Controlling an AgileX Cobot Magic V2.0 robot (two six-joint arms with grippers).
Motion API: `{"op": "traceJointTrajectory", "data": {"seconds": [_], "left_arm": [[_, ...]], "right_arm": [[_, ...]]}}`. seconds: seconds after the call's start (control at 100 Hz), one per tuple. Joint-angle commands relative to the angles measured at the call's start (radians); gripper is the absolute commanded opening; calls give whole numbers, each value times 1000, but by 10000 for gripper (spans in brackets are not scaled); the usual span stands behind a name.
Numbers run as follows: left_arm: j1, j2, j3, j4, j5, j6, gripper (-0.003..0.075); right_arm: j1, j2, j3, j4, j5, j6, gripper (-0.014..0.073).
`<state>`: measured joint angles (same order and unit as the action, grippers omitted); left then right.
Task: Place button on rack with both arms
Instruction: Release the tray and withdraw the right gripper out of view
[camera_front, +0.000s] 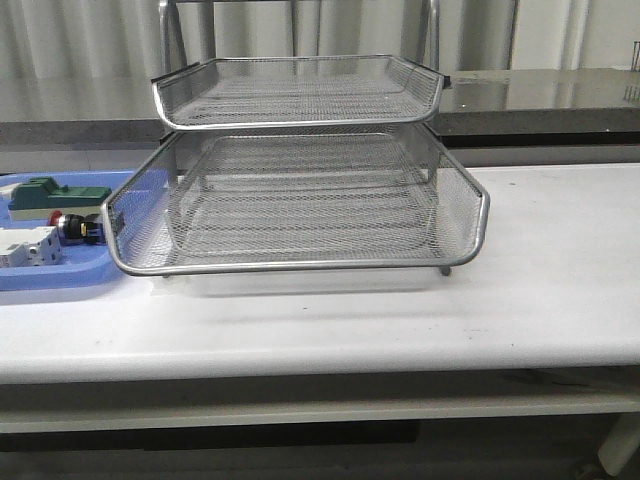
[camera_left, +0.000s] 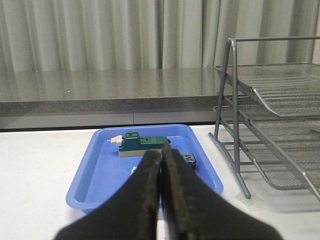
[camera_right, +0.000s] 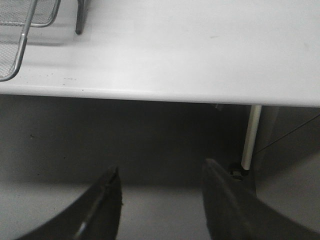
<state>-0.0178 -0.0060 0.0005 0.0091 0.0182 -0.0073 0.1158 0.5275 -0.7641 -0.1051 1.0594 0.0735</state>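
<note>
My left gripper (camera_left: 161, 200) has its fingers pressed flat together, nothing between them. My right gripper (camera_right: 162, 200) hangs with fingers spread wide apart, empty.

Button (camera_front: 72, 228): small push-button switch, red head, black body, lying on its side, left of the rack and just beside its lower tier's rim. Mostly hidden behind the left jaws in the left wrist view.

Rack (camera_front: 300, 180): silver wire-mesh tiers on steel rod frame, upright on the desk (camera_front: 540, 290), beyond the left jaws and to their right.

Lab-style test room — white table (camera_front: 560, 300), grey counter (camera_left: 100, 90), curtained wall (camera_left: 100, 35) — wire rack (camera_front: 300, 200), blue parts tray (camera_left: 100, 175)
</note>
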Motion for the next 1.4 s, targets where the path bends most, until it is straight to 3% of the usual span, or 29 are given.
{"op": "traceJointTrajectory", "data": {"seconds": [0.0,0.34,1.08,1.39], "left_arm": [[-6,-34,48,-9,-77,-7,4],[-6,-34,48,-9,-77,-7,4],[-6,-32,23,-20,-114,-7,4],[-6,134,-293,-93,225,-7,4]], "right_arm": [[2,-11,-35,-25,-54,7,302],[2,-17,-35,-25,-55,7,-74],[2,-17,-35,-24,-55,7,-68],[2,-17,-35,-24,-55,7,-68]]}}
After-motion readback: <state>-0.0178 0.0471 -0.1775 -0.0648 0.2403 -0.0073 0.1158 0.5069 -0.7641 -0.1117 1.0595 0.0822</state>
